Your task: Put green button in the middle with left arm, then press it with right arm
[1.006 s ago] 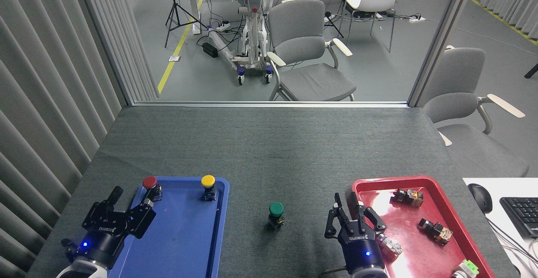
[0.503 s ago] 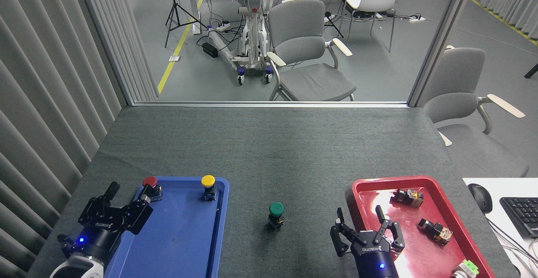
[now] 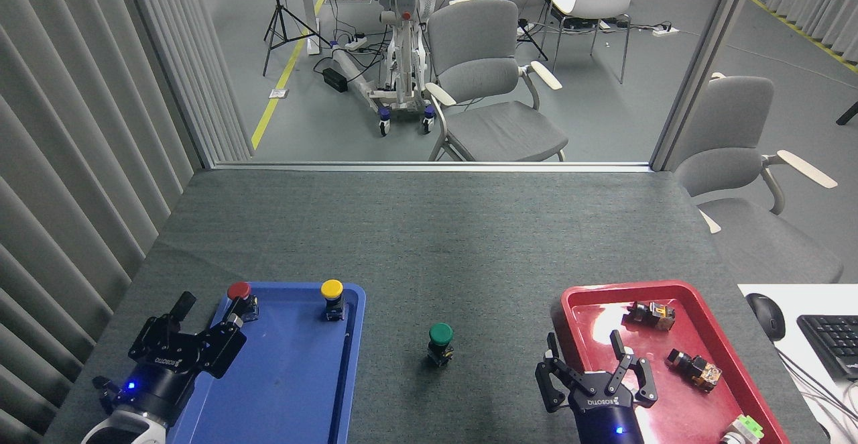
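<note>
Right claw [image 3: 596,370] splayed open, empty, over red tray [image 3: 737,363]; could clip tray rim or topple green button [image 3: 440,342] swinging in.

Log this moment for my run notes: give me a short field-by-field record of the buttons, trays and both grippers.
green button: upright on the grey table, between the two trays, nothing touching it
red button: blue tray, far left corner
yellow button: blue tray, far right part
red tray: several small switch parts
left gripper: open, empty, over the blue tray's left edge
right gripper: open, fingers splayed, empty, over the red tray's near left part
</note>
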Available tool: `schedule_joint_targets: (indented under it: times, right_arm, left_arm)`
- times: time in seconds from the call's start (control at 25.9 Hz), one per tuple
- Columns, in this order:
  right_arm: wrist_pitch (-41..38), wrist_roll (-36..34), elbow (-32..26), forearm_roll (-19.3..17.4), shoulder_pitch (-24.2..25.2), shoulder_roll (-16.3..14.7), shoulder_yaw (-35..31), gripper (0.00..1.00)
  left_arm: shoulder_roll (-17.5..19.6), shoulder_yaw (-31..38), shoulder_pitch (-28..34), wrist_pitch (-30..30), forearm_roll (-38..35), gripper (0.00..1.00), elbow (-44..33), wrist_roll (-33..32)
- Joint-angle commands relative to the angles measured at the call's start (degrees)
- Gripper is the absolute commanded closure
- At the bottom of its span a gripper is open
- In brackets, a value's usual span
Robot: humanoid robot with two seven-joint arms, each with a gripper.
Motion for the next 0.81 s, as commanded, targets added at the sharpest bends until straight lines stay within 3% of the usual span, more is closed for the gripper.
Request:
schedule_joint_targets:
  times: [0.0, 0.12, 0.77]
  right_arm:
    - [0.1, 0.0, -0.2, 0.0, 0.0, -0.1, -0.6, 0.01]
    - [0.1, 0.0, -0.3, 0.0, 0.0, -0.2, -0.7, 0.01]
    - [0.3, -0.2, -0.6, 0.0, 0.3, -1.1, -0.8, 0.01]
  left_arm:
    - [0.0, 0.1, -0.1, -1.9, 0.1, 0.01, -0.2, 0.0]
    - [-0.4, 0.4, 0.0, -6.2, 0.2, 0.01, -2.3, -0.1]
    - [-0.4, 0.4, -0.1, -4.9, 0.2, 0.01, -5.0, -0.6]
